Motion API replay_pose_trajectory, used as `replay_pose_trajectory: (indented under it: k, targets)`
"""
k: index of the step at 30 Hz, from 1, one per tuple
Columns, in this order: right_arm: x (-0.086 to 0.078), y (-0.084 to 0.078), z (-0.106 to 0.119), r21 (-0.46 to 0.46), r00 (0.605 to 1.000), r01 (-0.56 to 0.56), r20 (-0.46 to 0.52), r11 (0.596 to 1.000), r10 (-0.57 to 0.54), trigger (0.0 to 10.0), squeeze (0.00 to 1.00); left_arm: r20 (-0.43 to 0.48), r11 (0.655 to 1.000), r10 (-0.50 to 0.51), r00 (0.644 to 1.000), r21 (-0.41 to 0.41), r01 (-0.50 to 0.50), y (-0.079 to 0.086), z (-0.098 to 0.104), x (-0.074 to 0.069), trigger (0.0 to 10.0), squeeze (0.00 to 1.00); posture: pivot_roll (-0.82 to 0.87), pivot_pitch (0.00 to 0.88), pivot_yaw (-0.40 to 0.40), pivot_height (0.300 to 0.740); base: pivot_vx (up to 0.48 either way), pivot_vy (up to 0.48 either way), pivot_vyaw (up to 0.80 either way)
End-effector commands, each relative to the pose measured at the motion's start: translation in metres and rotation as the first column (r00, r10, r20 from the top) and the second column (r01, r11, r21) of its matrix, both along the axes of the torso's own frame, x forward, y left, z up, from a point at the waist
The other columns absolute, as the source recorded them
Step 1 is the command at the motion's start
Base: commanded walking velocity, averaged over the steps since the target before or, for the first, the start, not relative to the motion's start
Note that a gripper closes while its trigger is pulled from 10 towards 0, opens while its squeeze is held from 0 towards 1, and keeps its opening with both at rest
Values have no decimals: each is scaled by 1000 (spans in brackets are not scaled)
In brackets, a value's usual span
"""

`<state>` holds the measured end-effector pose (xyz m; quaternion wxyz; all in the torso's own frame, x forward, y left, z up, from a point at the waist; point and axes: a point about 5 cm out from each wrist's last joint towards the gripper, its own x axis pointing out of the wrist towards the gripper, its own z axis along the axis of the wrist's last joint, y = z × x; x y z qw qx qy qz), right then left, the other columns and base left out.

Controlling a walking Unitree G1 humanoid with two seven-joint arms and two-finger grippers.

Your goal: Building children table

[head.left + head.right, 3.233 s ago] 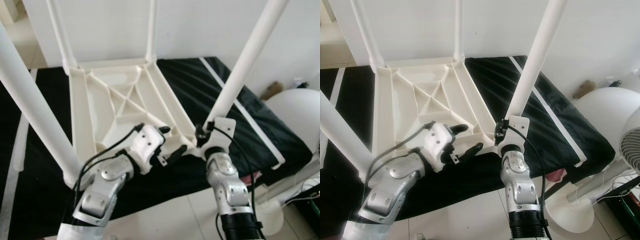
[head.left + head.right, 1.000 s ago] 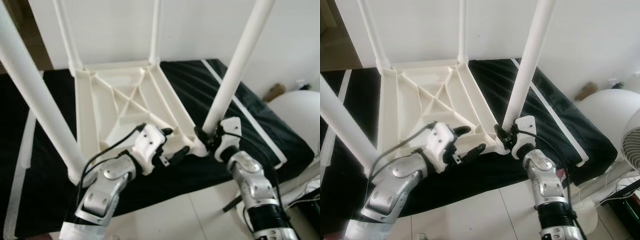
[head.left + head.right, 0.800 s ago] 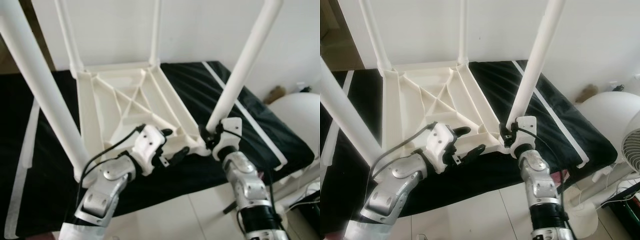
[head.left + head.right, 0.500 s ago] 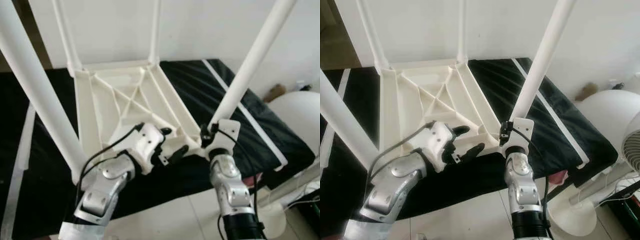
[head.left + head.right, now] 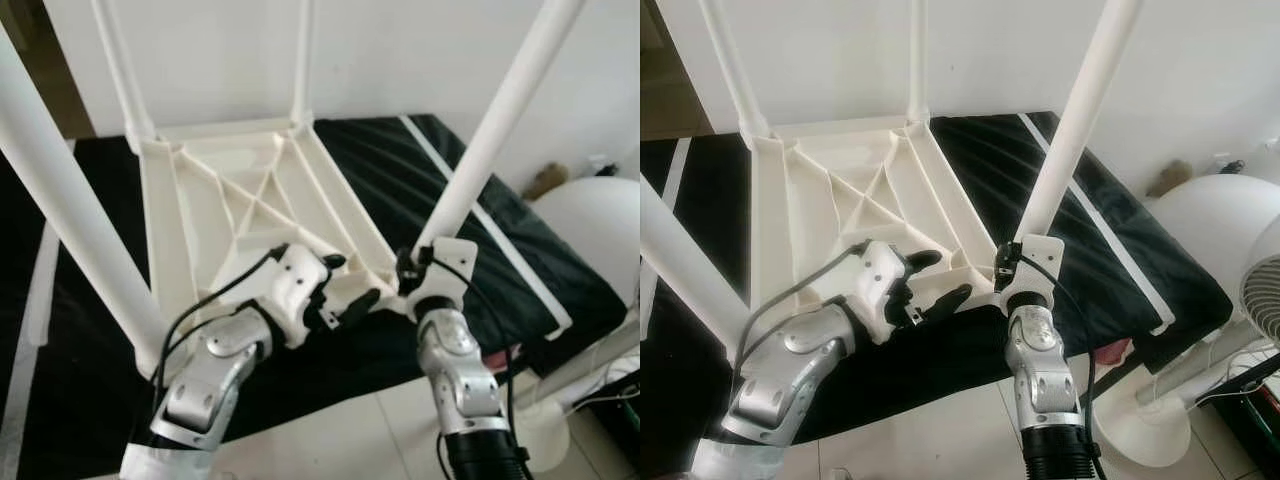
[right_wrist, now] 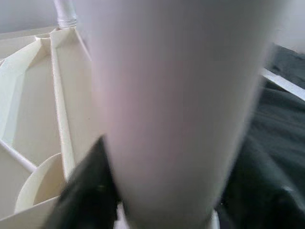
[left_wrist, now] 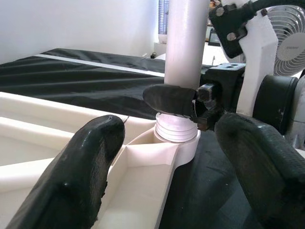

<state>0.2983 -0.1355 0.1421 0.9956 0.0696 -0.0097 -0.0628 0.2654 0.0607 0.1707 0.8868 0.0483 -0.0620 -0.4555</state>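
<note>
Left eye view: the build looks nearly done. The white plastic children's table (image 5: 240, 215) lies upside down on a bed with a black cover (image 5: 500, 240), and all four legs stand up from its corners. Going by the pictures, the near right leg (image 5: 490, 130) is the one in hand, probably getting its last tightening in its socket. After that, flipping the table upright is what's left.

Right eye view: the right gripper (image 5: 1008, 262) sits at the foot of that leg, right at the corner. The left gripper (image 5: 930, 275) hovers over the ribbed underside just beside it, jaws spread and holding nothing.

Left wrist view: the leg's threaded end (image 7: 177, 130) sits in the round corner socket (image 7: 183, 145) with a few ridges showing, so I'd guess it isn't fully seated. One black finger (image 7: 169, 100) of the right gripper presses on the leg.

Right wrist view: blurry close-up of the leg (image 6: 176, 95), jaws clenched around it.
</note>
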Motion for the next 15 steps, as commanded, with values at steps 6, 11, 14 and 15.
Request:
replay_pose_trajectory:
  k: [6, 11, 14, 15]
  targets:
    - [-6, -4, -3, 24, 999, -45, -5, 999, 45, 10000, 1000, -6, 1000, 26, 1000, -10, -27, -1, 1, 0, 10000, 0, -24, 67, -68, 740, 0, 0, 0]
    - [-7, -11, -3, -1, 996, -88, -14, 996, 88, 10000, 0, -7, 1000, 27, 1000, -5, -27, 0, 0, 0, 10000, 0, -30, 70, -68, 740, 0, 0, 0]
    - [-7, -14, -4, -9, 994, -110, -18, 994, 110, 10000, 0, -6, 1000, 24, 1000, -6, -24, -2, 1, 0, 10000, 0, -33, 70, -69, 740, 0, 0, 0]
    - [-7, -14, -3, -14, 994, -112, -17, 994, 112, 10000, 0, -7, 1000, 24, 1000, -7, -24, -2, 1, 1, 10000, 0, -33, 70, -69, 740, 0, 0, 0]
